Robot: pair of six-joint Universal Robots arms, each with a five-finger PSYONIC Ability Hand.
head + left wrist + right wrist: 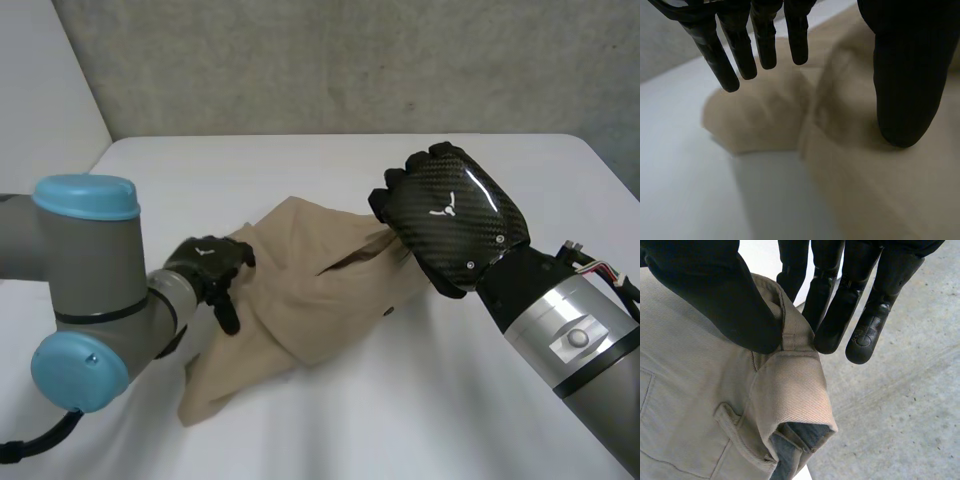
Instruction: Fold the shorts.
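From behind the arms, the tan cotton-twill shorts [310,290] sit bunched in the middle of the white bench [420,400], a rumpled heap with one end trailing toward the near left. The left robot hand [210,262] sits at the heap's left edge. The right robot hand [450,215], its back a glossy carbon-weave shell, is at the far right end with cloth drawn up to it. Along the left palm, the fingers [740,55] hang straight and spread above the fabric, holding nothing, while the thumb [902,90] seems to touch down on a soft fold; I'd call that hand open, resting rather than gripping. Along the right palm, the thumb presses the waistband [790,385], just by a belt loop [792,335], against the fingers, so this hand has the shorts pinched and lifted. The doubled band shows a darker lining [800,440] inside. The weave is a fine ribbed twill, stiff at the band and limp elsewhere. To my eye the job is at the spreading-out stage, with nothing folded yet. Next the left hand needs a hold on the cloth at the heap's left edge, so both can draw the cloth flat before any fold.
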